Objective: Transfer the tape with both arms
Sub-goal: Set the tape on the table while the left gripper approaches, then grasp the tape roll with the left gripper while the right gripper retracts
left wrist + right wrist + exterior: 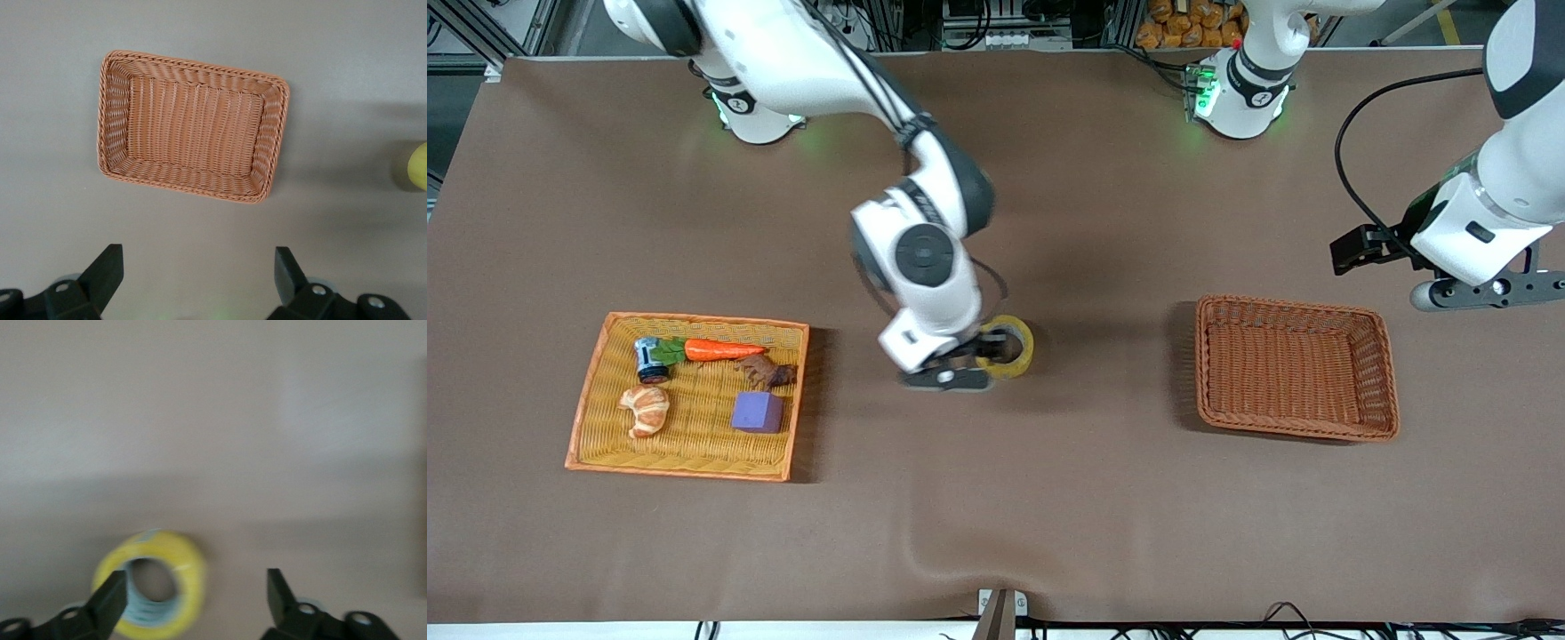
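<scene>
The tape (1021, 352), a yellowish ring, lies flat on the brown table near its middle. My right gripper (951, 369) hangs well above it, open and empty. In the right wrist view the tape (190, 577) lies off-centre, with one finger (110, 600) over its left rim and the gripper (197, 583) spread wide. My left gripper (1485, 289) is open and empty, up over the table at the left arm's end, beside the brown basket. In the left wrist view the gripper (199, 257) has bare table between its fingers, and the tape (419, 167) shows at the edge.
An empty brown wicker basket (1294, 366) sits toward the left arm's end and also shows in the left wrist view (190, 123). An orange tray (587, 400) toward the right arm's end holds a carrot (720, 349), a croissant (646, 409), a purple cube (758, 412) and a small can (647, 358).
</scene>
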Action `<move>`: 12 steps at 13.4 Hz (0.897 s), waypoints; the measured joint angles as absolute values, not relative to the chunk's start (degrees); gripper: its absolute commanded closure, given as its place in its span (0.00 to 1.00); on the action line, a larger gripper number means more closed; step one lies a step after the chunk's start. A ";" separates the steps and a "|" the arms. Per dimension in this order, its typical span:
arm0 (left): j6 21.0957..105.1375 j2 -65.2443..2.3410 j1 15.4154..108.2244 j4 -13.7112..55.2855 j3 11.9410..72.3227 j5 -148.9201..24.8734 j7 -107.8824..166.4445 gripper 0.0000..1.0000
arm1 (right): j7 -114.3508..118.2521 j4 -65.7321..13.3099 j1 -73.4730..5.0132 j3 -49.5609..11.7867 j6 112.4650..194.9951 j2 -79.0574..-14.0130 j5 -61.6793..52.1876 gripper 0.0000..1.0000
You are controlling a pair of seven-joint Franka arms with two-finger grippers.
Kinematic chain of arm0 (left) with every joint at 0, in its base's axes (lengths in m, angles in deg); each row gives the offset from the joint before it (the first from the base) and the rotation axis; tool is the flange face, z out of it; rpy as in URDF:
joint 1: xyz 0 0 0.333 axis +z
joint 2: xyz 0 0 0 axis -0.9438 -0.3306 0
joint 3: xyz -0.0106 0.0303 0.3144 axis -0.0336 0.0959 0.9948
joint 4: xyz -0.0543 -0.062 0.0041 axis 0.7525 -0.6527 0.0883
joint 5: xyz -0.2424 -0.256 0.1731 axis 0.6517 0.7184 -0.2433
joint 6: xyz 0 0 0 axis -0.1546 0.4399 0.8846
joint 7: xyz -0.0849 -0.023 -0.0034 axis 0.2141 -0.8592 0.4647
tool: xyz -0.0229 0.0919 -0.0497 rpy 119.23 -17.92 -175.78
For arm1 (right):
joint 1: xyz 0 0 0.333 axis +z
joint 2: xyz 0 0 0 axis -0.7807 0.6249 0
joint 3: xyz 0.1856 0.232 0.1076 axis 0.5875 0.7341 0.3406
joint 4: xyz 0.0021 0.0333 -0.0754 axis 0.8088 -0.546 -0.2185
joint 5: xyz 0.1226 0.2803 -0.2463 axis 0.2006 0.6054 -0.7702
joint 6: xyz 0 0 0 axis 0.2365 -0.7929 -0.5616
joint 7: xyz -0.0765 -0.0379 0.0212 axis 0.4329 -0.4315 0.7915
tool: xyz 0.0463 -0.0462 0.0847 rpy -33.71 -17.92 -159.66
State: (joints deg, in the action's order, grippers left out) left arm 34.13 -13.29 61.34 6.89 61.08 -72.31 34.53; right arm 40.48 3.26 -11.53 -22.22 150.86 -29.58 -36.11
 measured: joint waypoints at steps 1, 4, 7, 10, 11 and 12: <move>34.41 -13.58 60.62 6.89 60.65 -72.30 35.49 0.00 | 37.25 1.51 -13.93 -23.16 149.34 -33.34 -36.14 0.00; 39.04 -16.10 55.39 6.98 59.57 -72.30 42.47 0.00 | 28.00 -6.00 -22.35 -23.76 146.61 -44.55 -36.20 0.00; 44.72 -20.54 48.97 7.16 58.83 -72.30 52.74 0.00 | 21.64 -9.33 -29.49 -23.76 138.80 -51.45 -36.20 0.00; 51.58 -25.51 44.59 7.71 58.60 -72.30 58.62 0.00 | 16.70 -9.69 -34.64 -23.75 133.73 -55.83 -36.24 0.00; 53.63 -27.40 43.51 8.07 58.56 -72.30 59.62 0.00 | 13.90 -9.88 -36.16 -23.75 133.34 -57.30 -36.29 0.00; 55.88 -29.57 42.28 8.40 58.52 -72.29 61.44 0.00 | 11.69 -10.06 -37.66 -23.77 133.10 -58.71 -36.36 0.00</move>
State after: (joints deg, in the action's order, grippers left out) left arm 55.88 -29.57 42.28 8.40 58.52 -72.29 61.44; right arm 11.69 -10.06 -37.66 -23.77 133.10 -58.71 -36.36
